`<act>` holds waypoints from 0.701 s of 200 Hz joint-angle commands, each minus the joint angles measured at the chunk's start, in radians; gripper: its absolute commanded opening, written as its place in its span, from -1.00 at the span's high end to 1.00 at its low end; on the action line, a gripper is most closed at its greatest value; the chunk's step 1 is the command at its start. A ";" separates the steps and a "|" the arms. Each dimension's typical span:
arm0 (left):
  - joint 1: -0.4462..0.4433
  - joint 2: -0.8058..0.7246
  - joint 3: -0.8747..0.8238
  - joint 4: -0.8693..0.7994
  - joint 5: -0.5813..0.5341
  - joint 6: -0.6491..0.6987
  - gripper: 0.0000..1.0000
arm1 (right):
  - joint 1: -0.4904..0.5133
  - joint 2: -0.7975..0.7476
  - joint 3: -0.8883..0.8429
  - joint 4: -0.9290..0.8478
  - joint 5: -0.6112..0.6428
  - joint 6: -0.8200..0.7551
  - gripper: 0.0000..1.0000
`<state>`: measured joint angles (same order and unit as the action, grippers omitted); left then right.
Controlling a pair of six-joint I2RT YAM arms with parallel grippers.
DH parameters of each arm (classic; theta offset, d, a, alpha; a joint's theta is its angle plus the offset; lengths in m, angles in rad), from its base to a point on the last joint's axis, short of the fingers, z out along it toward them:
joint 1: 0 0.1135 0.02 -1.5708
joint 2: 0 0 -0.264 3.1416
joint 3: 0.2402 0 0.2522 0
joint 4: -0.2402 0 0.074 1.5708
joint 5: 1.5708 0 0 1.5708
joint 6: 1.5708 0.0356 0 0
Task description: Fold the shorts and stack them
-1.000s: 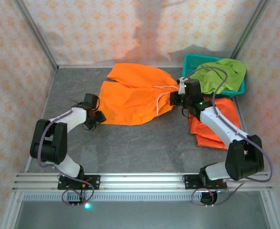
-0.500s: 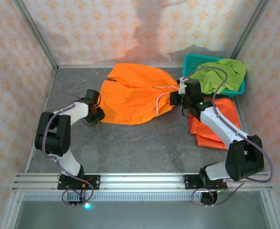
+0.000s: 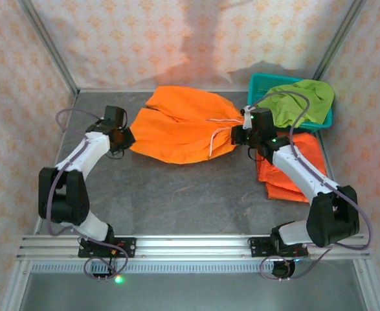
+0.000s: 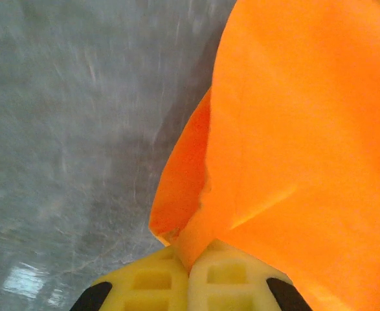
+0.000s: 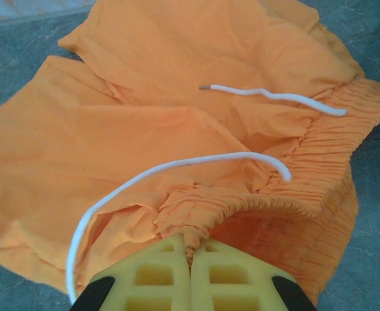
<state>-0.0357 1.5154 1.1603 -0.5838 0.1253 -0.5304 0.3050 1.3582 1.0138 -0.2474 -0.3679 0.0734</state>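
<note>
- Orange shorts (image 3: 180, 126) lie spread on the far middle of the table (image 3: 190, 201). The two legs point left and the gathered waistband (image 5: 306, 172) is at the right.
- Left gripper (image 3: 123, 138) is at the left corner of the nearer leg. In the wrist view its jaws are pressed together on the hem.
- Right gripper (image 3: 236, 136) has its jaws closed on a bunch of the waistband. The pale drawstrings (image 5: 177, 170) lie loose over the cloth just beside it.
- I judge that the step in hand is the fold of this pair, with both ends gripped at once. To do it well, both arms should lift only a little and move together, so that the cloth does not sag or twist between them.
- Each pinch takes only a small bit of cloth, so a strong pull apart could slip the hem out. Gentle tension is better.
- The drawstrings should end inside the fold, not hanging out.
- A folded orange pair (image 3: 300, 175) lies at the right, under the right arm, and seems to be the pile for stacking. Lime-green shorts (image 3: 303, 97) wait in the teal basket (image 3: 257, 83) at the far right.
</note>
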 commanded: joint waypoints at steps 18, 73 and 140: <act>0.022 -0.200 0.079 -0.141 -0.113 0.058 1.00 | 0.009 -0.097 -0.008 -0.094 -0.069 0.025 0.90; 0.025 -0.289 0.167 -0.165 -0.158 0.098 1.00 | 0.049 -0.124 0.081 -0.189 0.007 0.010 0.98; 0.081 0.141 0.861 -0.272 -0.169 0.147 1.00 | 0.048 0.361 0.792 -0.283 0.014 -0.032 1.00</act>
<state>0.0147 1.5131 1.7809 -0.7883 -0.0090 -0.4164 0.3546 1.5604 1.5642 -0.4946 -0.3706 0.0692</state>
